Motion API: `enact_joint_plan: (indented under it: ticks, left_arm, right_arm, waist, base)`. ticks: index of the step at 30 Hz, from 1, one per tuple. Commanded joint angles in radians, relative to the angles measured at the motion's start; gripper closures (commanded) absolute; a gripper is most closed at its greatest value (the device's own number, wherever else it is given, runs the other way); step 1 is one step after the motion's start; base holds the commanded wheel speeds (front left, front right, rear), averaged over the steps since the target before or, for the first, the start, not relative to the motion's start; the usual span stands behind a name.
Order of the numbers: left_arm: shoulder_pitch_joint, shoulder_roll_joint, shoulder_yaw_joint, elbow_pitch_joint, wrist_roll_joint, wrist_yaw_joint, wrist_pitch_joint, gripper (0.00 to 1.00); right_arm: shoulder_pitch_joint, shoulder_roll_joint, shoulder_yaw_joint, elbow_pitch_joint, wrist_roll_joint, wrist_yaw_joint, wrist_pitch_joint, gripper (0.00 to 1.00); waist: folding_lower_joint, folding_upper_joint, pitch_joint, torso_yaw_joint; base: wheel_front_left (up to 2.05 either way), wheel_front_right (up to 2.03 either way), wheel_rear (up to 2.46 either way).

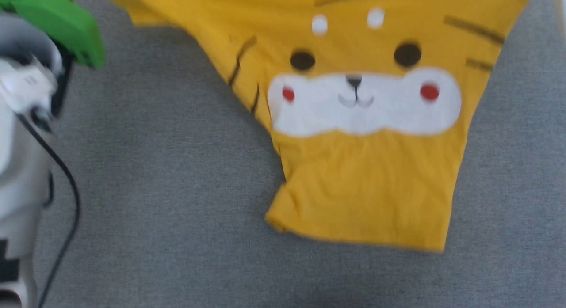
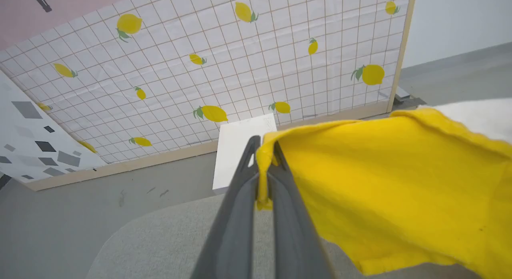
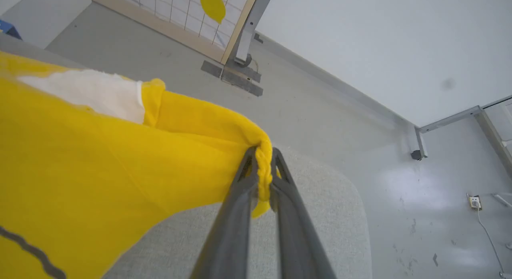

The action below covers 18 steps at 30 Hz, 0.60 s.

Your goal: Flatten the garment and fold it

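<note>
Head view, blurred: garment (image 1: 362, 184) spread face-up over the grey worktop (image 1: 154, 188), top running off the far edge of frame, hem toward the near side; cannot tell whether hem touches the worktop; white muzzle patch, two red cheek dots, black nose, dark eyes and stripes on the print; left side folded in on a slant. Pale forearm (image 1: 22, 166) with a black cable (image 1: 70, 184) at the left edge. Left wrist view: left pincer (image 2: 265, 151) clenched on a bunched yellow edge of the garment, fabric spreading away to the right above the worktop's rounded corner; lemon-print backdrop (image 2: 240, 63) upright beyond, on the floor (image 2: 80, 215). Right wrist view: right pincer (image 3: 263, 161) clamped on another rolled edge, fabric stretching left, white patch showing.
</note>
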Motion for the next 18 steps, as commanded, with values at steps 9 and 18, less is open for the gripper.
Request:
enact_joint_plan:
  ticks: [9, 18]
  left_arm:
    - [-0.373, 0.028, 0.138, 0.018, 0.015, 0.104, -0.104, 1.00]
    - [-0.519, 0.035, 0.203, 0.007, 0.014, 0.124, -0.318, 1.00]
  right_arm:
    - [-0.361, 0.029, -0.089, -0.011, -0.148, -0.002, -0.213, 1.00]
    - [-0.515, 0.064, -0.112, 0.038, -0.206, -0.002, -0.390, 1.00]
  waist:
    - [-0.0001, 0.0000, 0.154, -0.043]
    - [-0.0001, 0.0000, 0.148, -0.046]
  base:
    - [0.00, 0.00, 0.00]
    - [0.00, 0.00, 0.00]
